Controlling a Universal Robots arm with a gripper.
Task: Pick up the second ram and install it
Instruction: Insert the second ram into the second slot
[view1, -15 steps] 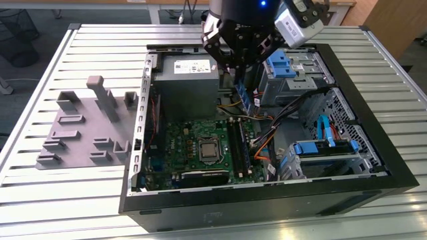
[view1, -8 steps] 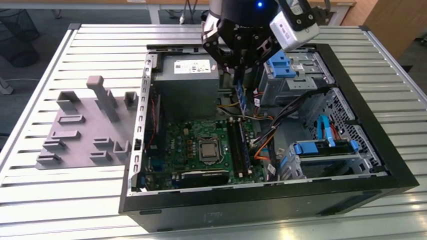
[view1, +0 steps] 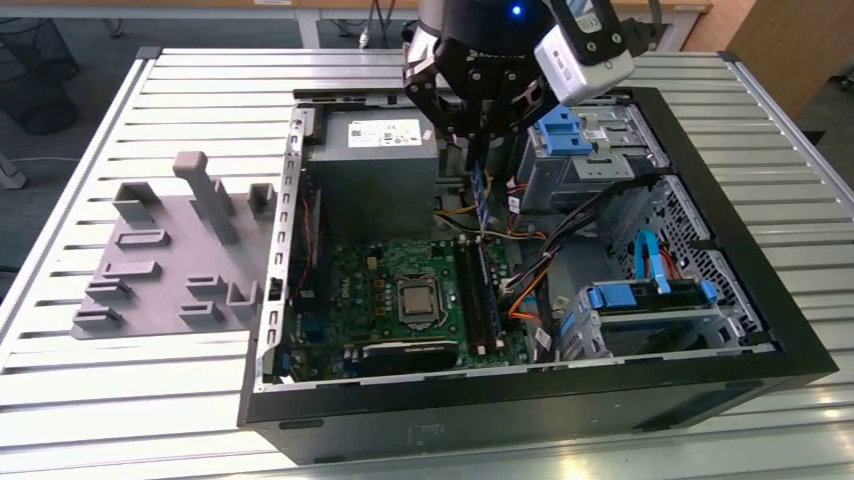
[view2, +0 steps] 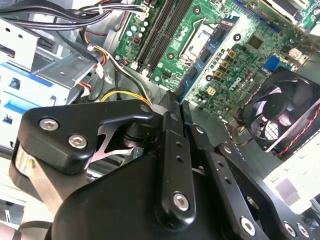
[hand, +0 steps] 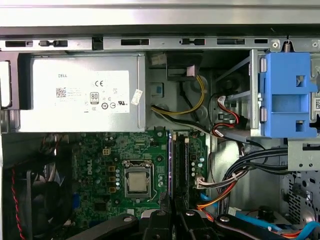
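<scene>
Tool (view2: 178, 103) tight on thin, dark, edge-on second ram (view1: 478, 175) above motherboard (view1: 374, 290).

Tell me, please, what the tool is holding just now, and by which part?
The tool holds the second ram, pinched by its upper edge; the strip hangs down from it inside the open case.

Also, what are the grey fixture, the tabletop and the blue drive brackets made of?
Grey fixture: looks like matte plastic, possibly printed, going by its uniform dull grey and blocky forms. Tabletop: likely aluminium, since it is made of ribbed slats with a soft metallic sheen. Blue drive brackets: probably moulded plastic, judging by the solid colour, smooth faces and slight gloss.
</scene>
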